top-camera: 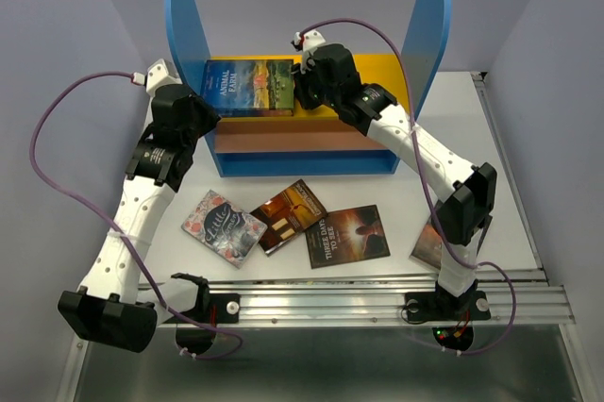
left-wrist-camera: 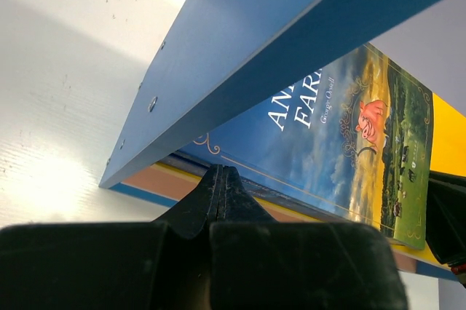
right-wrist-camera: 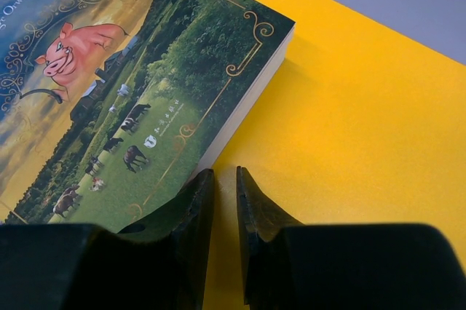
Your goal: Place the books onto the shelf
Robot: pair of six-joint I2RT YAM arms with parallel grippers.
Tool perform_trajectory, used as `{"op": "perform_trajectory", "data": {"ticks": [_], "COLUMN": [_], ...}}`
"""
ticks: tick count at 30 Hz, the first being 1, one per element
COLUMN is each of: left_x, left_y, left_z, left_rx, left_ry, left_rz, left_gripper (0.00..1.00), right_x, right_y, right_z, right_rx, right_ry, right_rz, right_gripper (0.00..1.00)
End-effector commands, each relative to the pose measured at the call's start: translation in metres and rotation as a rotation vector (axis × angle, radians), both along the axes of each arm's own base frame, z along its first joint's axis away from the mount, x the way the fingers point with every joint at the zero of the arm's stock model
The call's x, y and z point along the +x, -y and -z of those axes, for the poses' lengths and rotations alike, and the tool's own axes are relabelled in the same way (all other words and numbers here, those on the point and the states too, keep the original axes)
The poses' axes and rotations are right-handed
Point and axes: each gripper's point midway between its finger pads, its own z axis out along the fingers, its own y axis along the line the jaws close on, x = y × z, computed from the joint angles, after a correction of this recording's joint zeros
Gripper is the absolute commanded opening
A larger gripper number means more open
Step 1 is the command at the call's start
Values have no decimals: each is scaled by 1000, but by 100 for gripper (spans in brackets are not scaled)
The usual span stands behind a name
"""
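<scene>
Animal Farm book (top-camera: 250, 87) lies flat, cover up, with a pincer at each short end. The left pincer (left-wrist-camera: 222, 172) has its fingers pressed together with nothing between them. Its tips sit just below the book's (left-wrist-camera: 349, 142) near edge; I cannot tell whether they touch it. In the top view this pincer (top-camera: 203, 108) is at the book's 9 o'clock.

The right pincer (right-wrist-camera: 224, 175) is at the book's 3 o'clock, seen from above (top-camera: 307, 91). Its fingers stand a narrow slit apart, with yellow board showing through the slit. One fingertip (right-wrist-camera: 200, 183) is right against the book's (right-wrist-camera: 131, 92) page edge.

The book rests on the left half of the yellow top board (top-camera: 377, 72) of the shelf (top-camera: 184, 25), close to the left blue side panel. The brown lower board (top-camera: 283, 138) and blue base (top-camera: 302, 164) step down toward 6 o'clock.

Further toward 6 o'clock, on the white table (top-camera: 510, 185), lie Little Women (top-camera: 224, 225), a brown-covered book (top-camera: 288, 215) and Three Days to See (top-camera: 346, 235). At their 3 o'clock a fourth book (top-camera: 427, 243) is partly hidden by the right arm.
</scene>
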Motion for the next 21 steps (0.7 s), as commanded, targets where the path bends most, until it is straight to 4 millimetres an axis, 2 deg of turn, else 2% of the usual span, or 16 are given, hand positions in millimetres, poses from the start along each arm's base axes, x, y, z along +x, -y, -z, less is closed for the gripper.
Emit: {"op": "perform_trajectory", "data": {"ticks": [1, 6, 11, 15, 19, 20, 21], "left_x": [2, -2, -2, -7, -30, -35, -46], "left_y": [-4, -8, -7, -2, 7, 8, 9], "left_z": [-23, -27, -41, -59, -83, -82, -88], "left_rx": [9, 3, 3, -4, -20, -24, -32], "left_ry": [56, 73, 96, 134, 213, 214, 236], "left_rz": [-6, -23, -13, 23, 105, 118, 138], "left_gripper": [0, 0, 0, 0, 14, 26, 36], "right_x": [-20, -20, -17, -6, -2, -8, -13], "right_y": [-13, -14, -10, 15, 60, 78, 87], "right_z": [-37, -37, -42, -52, -65, -71, -73], "right_rx": [66, 67, 76, 72, 53, 54, 57], "right_ry": [67, 66, 71, 102, 151, 163, 166], "right_rz": [-66, -65, -33, 123, 339, 402, 428], "right_gripper": [25, 25, 25, 32, 37, 41, 42]}}
